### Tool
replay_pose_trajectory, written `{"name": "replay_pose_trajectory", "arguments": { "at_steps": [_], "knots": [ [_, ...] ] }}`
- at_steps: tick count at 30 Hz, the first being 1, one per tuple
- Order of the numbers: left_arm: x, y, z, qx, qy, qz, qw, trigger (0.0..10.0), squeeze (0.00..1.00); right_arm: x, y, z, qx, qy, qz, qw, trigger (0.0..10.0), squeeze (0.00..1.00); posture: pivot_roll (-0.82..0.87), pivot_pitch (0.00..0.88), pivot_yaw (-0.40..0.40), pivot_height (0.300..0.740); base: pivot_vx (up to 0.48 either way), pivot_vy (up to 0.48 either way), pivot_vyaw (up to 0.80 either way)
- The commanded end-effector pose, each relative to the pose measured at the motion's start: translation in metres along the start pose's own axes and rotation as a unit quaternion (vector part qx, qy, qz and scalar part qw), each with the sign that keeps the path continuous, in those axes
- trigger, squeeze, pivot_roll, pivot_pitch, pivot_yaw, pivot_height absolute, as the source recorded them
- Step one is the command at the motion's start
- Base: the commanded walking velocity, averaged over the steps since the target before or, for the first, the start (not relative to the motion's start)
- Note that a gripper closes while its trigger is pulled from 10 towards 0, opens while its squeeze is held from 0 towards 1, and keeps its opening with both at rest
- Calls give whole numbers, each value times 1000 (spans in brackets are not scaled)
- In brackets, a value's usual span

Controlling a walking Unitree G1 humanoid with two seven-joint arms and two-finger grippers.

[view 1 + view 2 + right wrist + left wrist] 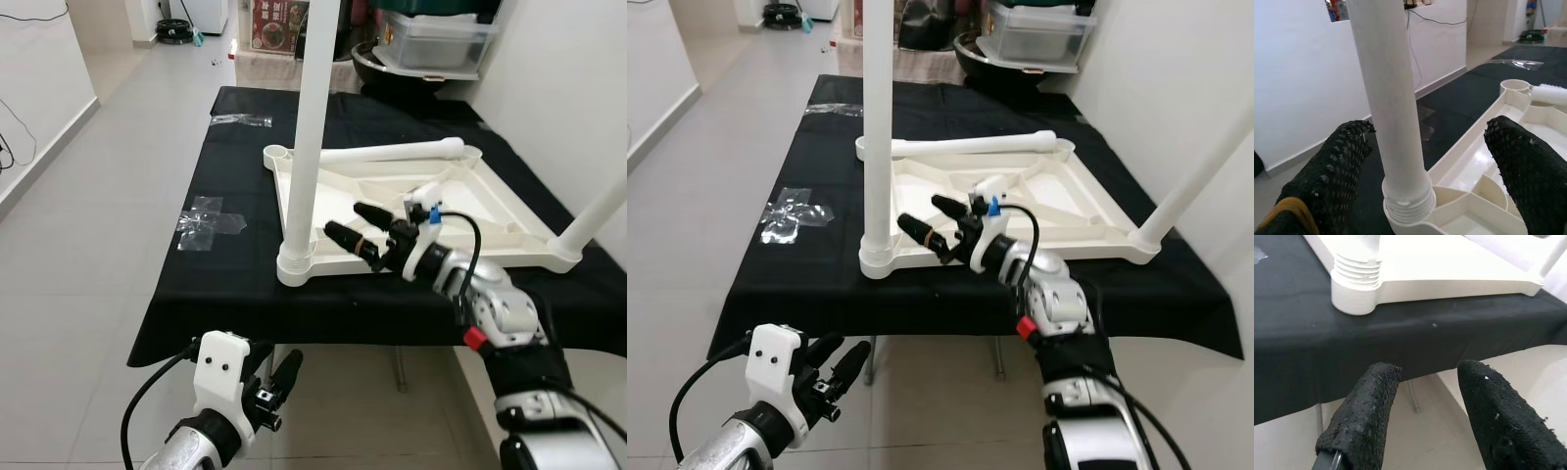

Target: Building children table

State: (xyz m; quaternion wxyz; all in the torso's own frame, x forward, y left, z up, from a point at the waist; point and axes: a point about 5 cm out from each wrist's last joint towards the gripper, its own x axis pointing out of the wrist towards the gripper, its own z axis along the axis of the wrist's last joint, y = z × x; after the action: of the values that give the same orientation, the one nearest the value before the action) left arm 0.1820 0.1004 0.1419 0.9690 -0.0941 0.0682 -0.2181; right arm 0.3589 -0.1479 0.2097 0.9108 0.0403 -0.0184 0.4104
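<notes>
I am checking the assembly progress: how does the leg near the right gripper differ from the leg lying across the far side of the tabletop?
The near leg stands upright, seated in a corner socket of the upturned tabletop; the loose leg lies flat across the far edge. The open right gripper points at the near leg; nothing is near the loose leg. Both are white tubes.

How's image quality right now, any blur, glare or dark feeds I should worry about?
Head views: sharp and evenly lit, with soft glare on the floor tiles. Right wrist view: bright; the table leg is clear, while the near fingers look soft. Left wrist view: the black cloth is dark but readable, and its fingers look slightly soft.
</notes>
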Motion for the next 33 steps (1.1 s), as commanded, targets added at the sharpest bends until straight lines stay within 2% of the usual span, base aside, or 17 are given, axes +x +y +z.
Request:
{"name": "replay_pose_trajectory", "arguments": {
  "at_steps": [1,13,18,33],
  "knots": [
    [-2,-4,-2,-5,9,-10,1000,10000,0,4,2,0,2,0,18,1000,10000,0,129,118,-122,740,0,0,0],
    [-3,-7,-1,-5,5,-10,1000,10000,0,20,6,9,6,-14,49,999,10000,0,122,129,-127,740,0,0,0],
    [-3,-8,-1,-5,6,-10,1000,10000,0,38,20,16,16,-33,81,996,10000,0,124,129,-132,740,0,0,0],
    [-5,-11,-4,-7,11,-10,1000,10000,0,58,37,15,-2,-34,105,994,10000,0,128,106,-143,740,0,0,0]
  ]
}}
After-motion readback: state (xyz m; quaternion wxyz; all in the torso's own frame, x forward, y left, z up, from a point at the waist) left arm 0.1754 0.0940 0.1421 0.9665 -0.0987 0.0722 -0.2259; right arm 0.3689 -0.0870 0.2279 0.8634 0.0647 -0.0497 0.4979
